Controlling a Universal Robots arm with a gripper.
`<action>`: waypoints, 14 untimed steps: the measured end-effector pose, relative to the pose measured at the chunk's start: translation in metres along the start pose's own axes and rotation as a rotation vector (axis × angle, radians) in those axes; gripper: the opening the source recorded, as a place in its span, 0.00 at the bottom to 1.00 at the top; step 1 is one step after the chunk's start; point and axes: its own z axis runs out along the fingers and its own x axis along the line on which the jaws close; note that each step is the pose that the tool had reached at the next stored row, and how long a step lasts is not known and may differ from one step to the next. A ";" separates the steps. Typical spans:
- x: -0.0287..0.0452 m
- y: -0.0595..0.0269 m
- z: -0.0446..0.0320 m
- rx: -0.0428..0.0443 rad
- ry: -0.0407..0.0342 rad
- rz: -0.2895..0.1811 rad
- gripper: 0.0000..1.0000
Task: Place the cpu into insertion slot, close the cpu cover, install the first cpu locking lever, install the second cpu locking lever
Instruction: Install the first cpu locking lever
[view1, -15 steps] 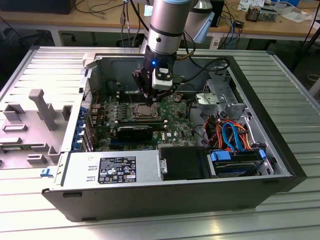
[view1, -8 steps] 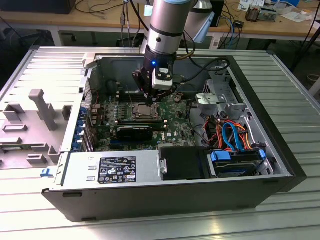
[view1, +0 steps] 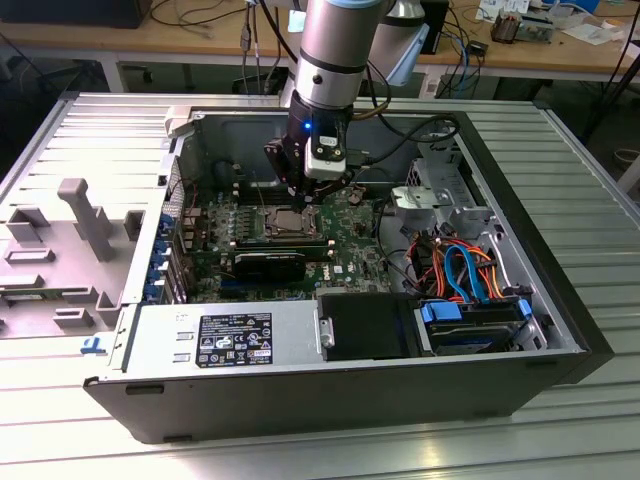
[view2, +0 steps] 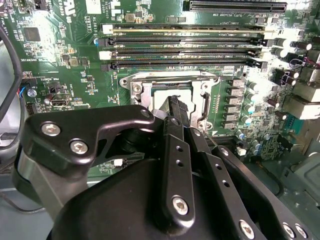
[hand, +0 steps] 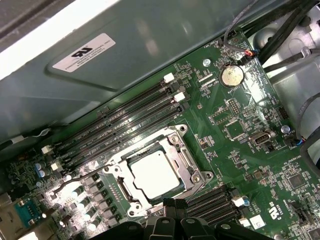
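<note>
The cpu (hand: 155, 172) lies flat in the insertion slot (hand: 119, 189), silvery top up. The cpu cover (hand: 176, 146) is down over it, framing the chip. A thin wire lever (hand: 75, 177) stands out from one side of the socket, away from the frame. My gripper (hand: 172, 202) hangs just above the socket's edge with its black fingers together and nothing between them. In the second wrist view the gripper (view2: 179, 106) covers part of the cpu (view2: 161, 95) and the cover (view2: 142, 90). In the exterior view my gripper (view1: 303, 195) is right over the slot (view1: 290, 222).
Long black memory slots (hand: 120, 120) run beside the socket, with the grey case wall (hand: 125, 45) behind them. A coin battery (hand: 231, 76) sits on the green board. Cables (view1: 460, 265), a drive bay (view1: 470, 325) and a power supply (view1: 230, 335) crowd the case.
</note>
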 end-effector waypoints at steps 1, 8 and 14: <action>0.0000 0.0000 0.0000 0.0000 -0.0001 -0.001 0.11; 0.0000 0.0000 0.0000 0.0004 -0.0005 -0.004 0.11; 0.0000 0.0000 0.0000 0.0008 -0.0009 -0.008 0.11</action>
